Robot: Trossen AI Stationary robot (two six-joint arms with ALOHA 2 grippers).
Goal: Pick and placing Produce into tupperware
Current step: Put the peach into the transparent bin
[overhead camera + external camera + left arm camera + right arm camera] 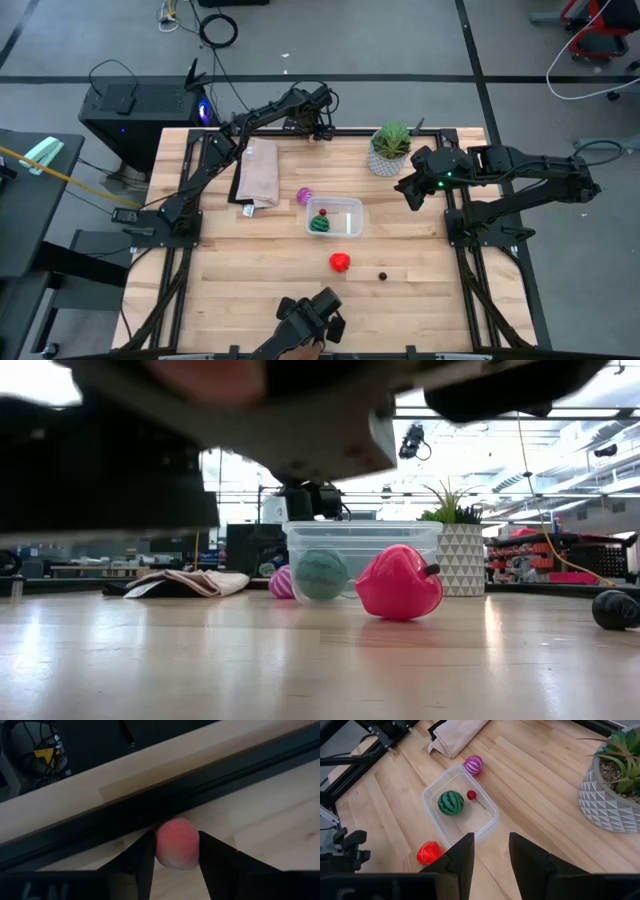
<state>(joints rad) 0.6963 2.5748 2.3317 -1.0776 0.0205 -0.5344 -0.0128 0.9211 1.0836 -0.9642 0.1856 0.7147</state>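
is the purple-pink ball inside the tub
No, in the right wrist view the purple-pink ball lies on the table just outside the tub, which holds only the green striped ball and a tiny red bit.

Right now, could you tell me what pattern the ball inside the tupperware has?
Dark and light green stripes, like a watermelon; the right wrist view shows it best.

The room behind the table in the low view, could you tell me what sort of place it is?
Probably a robotics lab or workshop: a grey floor crossed by loose cables, a black computer tower beside the wooden table, and cluttered benches under ceiling lights.
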